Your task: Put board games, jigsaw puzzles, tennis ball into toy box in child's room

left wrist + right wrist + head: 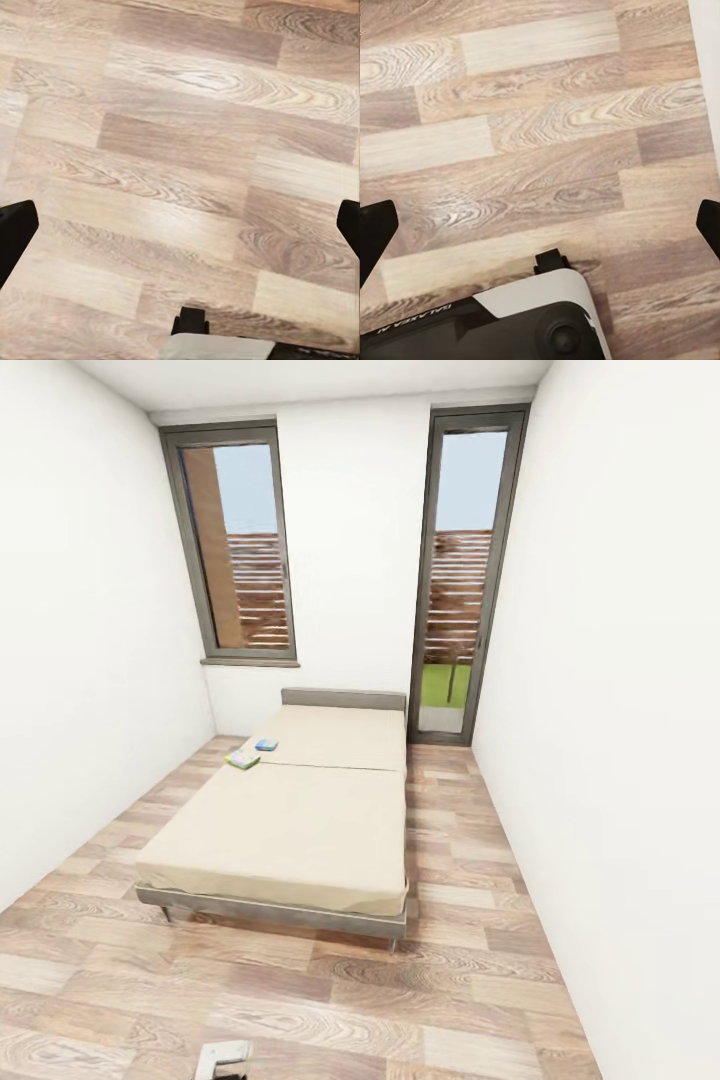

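The bed with a beige mattress and grey frame stands in the middle of the child's room, headboard against the far wall. Two board games lie on its far left part: a small blue box and a yellow-green box just in front of it. Both wrist views look down at the wood plank floor. My left gripper stands open, its dark fingertips at the frame's sides. My right gripper is open too, with nothing between its fingertips. The table and the toy box are out of view.
White walls close in on both sides, with floor strips left and right of the bed. Two tall dark-framed windows sit in the far wall. A part of my own body shows at the bottom edge, and my base under the right gripper.
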{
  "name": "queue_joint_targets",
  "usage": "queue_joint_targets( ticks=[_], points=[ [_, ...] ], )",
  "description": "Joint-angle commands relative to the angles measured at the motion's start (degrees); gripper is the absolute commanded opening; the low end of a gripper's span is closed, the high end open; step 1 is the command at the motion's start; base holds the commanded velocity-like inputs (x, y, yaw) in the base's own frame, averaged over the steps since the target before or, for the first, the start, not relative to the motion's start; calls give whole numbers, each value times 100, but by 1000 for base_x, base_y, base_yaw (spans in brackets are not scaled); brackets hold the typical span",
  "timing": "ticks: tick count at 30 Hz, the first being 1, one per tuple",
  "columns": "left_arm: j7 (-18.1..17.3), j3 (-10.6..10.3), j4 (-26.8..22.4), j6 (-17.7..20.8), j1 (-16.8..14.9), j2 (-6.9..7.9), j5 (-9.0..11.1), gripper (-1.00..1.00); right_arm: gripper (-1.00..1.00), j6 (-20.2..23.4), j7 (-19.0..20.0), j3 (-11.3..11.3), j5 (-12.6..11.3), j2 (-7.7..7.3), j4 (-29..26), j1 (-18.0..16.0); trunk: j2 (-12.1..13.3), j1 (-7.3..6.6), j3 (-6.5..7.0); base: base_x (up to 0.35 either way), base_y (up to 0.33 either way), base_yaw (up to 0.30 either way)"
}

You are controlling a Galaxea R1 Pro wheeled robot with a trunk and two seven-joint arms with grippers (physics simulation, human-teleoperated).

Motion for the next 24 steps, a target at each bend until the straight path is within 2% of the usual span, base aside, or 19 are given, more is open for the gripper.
queue_joint_targets(
  ticks=[1,2,5,6,7,10,13,14,19,24],
  points=[
    [-52,21,-37,145,-21,20,47,100,100,20,-3,-49,-14,6,-9,-21,-13,3,-13,0,0,0],
    [-211,40,-166,523,-77,54,100,100,100,139,-5,-55,-14,7,-47,-73,-13,3,-13,0,0,0],
    [-482,57,-503,1187,-216,89,157,100,100,554,-7,-60,-15,8,-233,-226,-13,3,-13,0,0,0],
    [-568,60,-648,1418,-266,99,169,100,100,755,-6,-61,-15,8,-319,-276,-13,3,-13,0,0,0],
    [-715,66,-975,1872,-346,124,186,100,100,1189,10,-66,-18,-8,-514,-347,-13,3,-13,0,0,0],
    [-872,89,-1537,2519,-418,185,204,100,100,1740,60,-107,-46,-41,-847,-402,-13,3,-13,0,0,0],
    [-970,163,-2075,3090,-455,271,215,100,100,2018,112,-202,-121,-38,-1192,-429,-13,3,-13,0,0,0],
    [-1012,239,-2378,3398,-469,324,222,100,100,2137,128,-251,-152,-25,-1420,-436,-13,3,-13,0,0,0],
    [-1070,466,-2981,3898,-487,429,233,100,100,2298,154,-315,-207,-19,-1898,-468,-13,3,-13,0,0,0],
    [-1104,527,-3287,4174,-490,509,237,100,100,2310,178,-331,-210,-18,-2022,-479,-13,3,-13,0,0,-15]
  ],
)
